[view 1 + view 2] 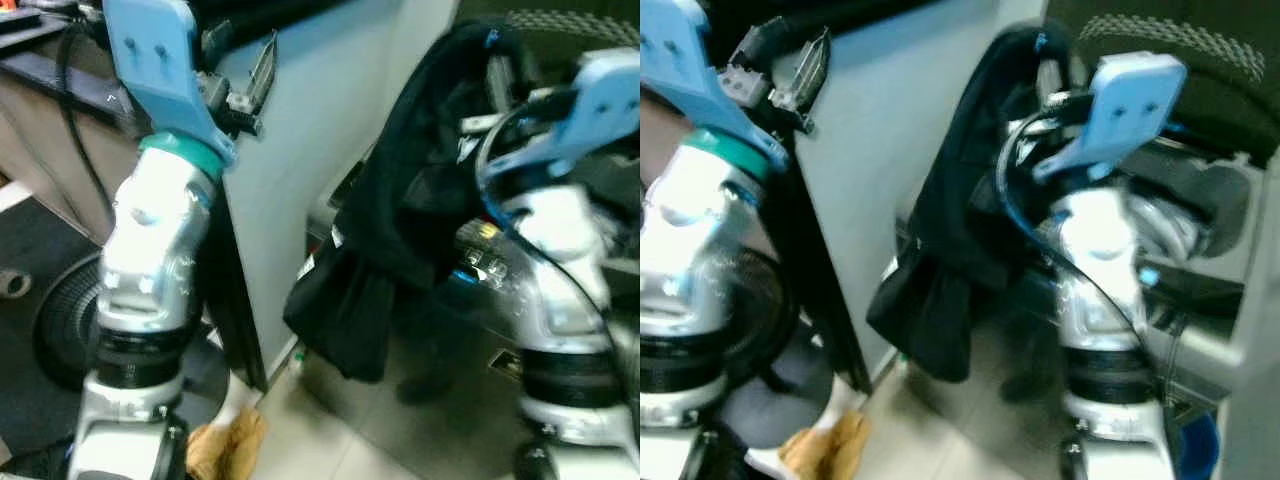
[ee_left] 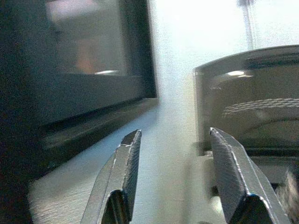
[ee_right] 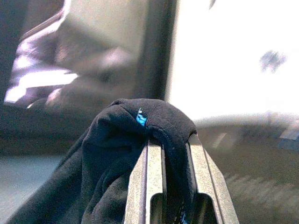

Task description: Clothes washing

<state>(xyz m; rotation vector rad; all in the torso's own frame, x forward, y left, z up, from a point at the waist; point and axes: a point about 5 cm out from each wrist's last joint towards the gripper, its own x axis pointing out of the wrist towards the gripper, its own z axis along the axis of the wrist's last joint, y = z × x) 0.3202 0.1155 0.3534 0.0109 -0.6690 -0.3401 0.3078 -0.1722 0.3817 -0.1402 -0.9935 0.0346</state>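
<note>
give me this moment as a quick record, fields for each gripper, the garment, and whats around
right gripper: raised, fingers pinched on a fold of the black garment
black garment: hangs down from the right gripper, lower end loose above the floor, small blue tag near the pinched fold
left gripper: raised beside the white panel, fingers apart, nothing between them
white panel: upright, between the two arms
floor: light tiles, a tan cloth lying by the panel's foot
image quality: blurred, finer detail unclear

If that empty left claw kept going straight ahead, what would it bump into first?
Probably the pale flat panel seen between the open left gripper's fingers; a dark frame sits just off to one side. Depth is hard to judge.
</note>
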